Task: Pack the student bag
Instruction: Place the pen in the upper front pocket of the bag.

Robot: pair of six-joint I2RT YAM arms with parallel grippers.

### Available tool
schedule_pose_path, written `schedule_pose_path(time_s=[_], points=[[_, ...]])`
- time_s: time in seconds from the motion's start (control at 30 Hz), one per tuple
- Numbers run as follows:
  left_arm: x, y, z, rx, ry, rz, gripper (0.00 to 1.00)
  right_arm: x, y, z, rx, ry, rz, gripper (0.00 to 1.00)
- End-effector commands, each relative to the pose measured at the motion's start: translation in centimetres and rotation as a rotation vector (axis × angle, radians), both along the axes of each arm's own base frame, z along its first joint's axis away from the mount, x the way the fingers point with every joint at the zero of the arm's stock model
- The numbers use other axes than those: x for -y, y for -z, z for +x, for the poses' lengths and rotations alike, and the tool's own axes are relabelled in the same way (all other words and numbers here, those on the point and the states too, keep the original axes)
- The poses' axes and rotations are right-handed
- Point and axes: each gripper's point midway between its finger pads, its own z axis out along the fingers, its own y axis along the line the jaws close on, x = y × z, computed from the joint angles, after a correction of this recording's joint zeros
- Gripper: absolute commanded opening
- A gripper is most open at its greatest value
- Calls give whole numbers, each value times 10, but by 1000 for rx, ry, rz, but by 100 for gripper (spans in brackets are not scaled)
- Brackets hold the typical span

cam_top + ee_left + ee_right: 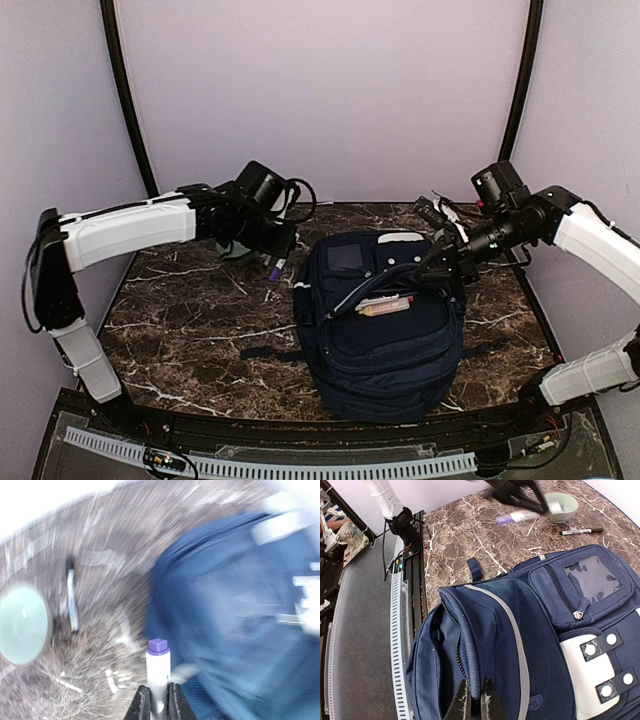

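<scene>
The student bag [380,350] is a navy backpack lying flat in the middle of the marble table, with its front pocket held open. Pink and orange pens [385,305] lie in that opening. My right gripper [440,268] is shut on the zip edge of the pocket flap [470,645] and holds it up; the fingers [462,702] pinch the fabric. My left gripper [275,262] hovers left of the bag, shut on a white marker with a purple cap [158,665]. The bag [235,620] fills the right of the blurred left wrist view.
A pale green bowl [561,505] stands at the back left of the table, and also shows in the left wrist view [22,622]. A black marker [582,531] lies beside it. A dark strap [474,569] of the bag trails onto the table. A slotted rail [300,465] runs along the near edge.
</scene>
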Motion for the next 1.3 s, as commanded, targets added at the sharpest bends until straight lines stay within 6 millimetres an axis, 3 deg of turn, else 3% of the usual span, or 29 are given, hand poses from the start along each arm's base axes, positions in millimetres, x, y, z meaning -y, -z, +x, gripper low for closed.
schedule_pose_path(time_s=[0.0, 0.1, 0.17, 0.23, 0.37, 0.67, 0.9, 1.03, 1.13, 1.27], points=[[31, -97, -44, 248, 250, -220, 3, -11, -34, 17, 36, 18, 78, 0], [69, -129, -100, 333, 525, -359, 5, -15, -37, 26, 27, 28, 75, 0], [90, -142, -127, 381, 638, -406, 6, -15, -37, 29, 30, 35, 71, 0], [113, -142, -143, 398, 734, -396, 6, -16, -40, 30, 31, 39, 72, 0], [156, -121, -171, 432, 920, -290, 3, -15, -44, 29, 36, 43, 73, 0], [207, -57, -154, 487, 1031, -42, 3, -11, -45, 21, 45, 40, 80, 0], [228, -11, -132, 534, 1021, 129, 9, -10, -46, 17, 48, 28, 93, 0], [231, -5, -127, 536, 1005, 171, 22, -10, -46, 16, 43, 27, 93, 0], [230, -12, -130, 554, 990, 188, 31, -10, -46, 17, 47, 28, 92, 0], [222, -30, -144, 560, 984, 180, 35, -10, -43, 17, 44, 26, 92, 0]])
